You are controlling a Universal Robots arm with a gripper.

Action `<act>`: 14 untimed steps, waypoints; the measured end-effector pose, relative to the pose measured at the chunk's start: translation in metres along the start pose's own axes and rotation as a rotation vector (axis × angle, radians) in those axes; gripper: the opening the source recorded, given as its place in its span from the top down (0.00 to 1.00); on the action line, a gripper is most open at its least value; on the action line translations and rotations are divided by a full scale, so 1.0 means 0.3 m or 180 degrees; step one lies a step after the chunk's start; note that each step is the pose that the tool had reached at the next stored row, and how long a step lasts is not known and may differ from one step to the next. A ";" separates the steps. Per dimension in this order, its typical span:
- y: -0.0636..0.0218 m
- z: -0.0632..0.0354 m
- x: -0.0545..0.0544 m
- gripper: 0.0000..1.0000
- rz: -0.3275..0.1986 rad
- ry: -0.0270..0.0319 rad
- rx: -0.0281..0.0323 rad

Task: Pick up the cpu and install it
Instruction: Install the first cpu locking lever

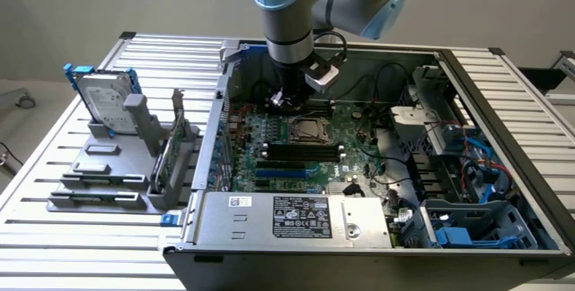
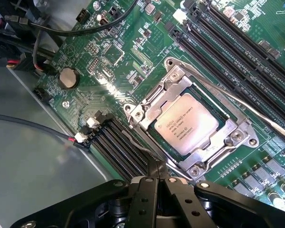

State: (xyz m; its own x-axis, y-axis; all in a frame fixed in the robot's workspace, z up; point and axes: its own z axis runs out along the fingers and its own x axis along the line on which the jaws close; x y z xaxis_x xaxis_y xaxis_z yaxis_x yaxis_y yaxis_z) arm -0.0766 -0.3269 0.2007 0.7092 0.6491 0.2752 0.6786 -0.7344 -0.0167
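Observation:
The cpu [image 2: 188, 123], a silvery square chip with printed text, lies flat inside the metal-framed socket [image 2: 237, 137] of the green motherboard [image 2: 109, 52]. In the exterior view the socket [image 1: 306, 130] sits mid-board inside the open computer case. My gripper [image 2: 157, 175] hovers just beside the socket's edge, its two black fingers pressed together with nothing between them. From outside, the gripper [image 1: 285, 100] hangs low over the board just behind the socket. A thin metal lever [image 2: 249, 110] runs slantwise along one side of the socket.
Black memory slots [image 2: 118, 147] flank the socket on both sides. Loose black cables [image 2: 33, 124] cross the case floor near the board. On the exterior view's left, a silver hard drive [image 1: 106, 106] in a blue bracket stands on a grey rack. A power supply [image 1: 301, 217] fills the case front.

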 end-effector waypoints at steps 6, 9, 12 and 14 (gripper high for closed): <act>0.005 0.001 0.005 0.89 0.0000 0.0000 0.0000; 0.007 0.002 0.007 0.89 0.0000 0.0000 0.0000; 0.009 0.003 0.009 0.89 0.0000 0.0000 0.0000; 0.010 0.004 0.010 0.89 0.0000 0.0000 0.0000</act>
State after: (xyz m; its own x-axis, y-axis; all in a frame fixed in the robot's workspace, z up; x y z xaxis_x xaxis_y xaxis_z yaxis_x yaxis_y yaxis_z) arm -0.0721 -0.3269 0.2002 0.7091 0.6492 0.2752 0.6787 -0.7343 -0.0167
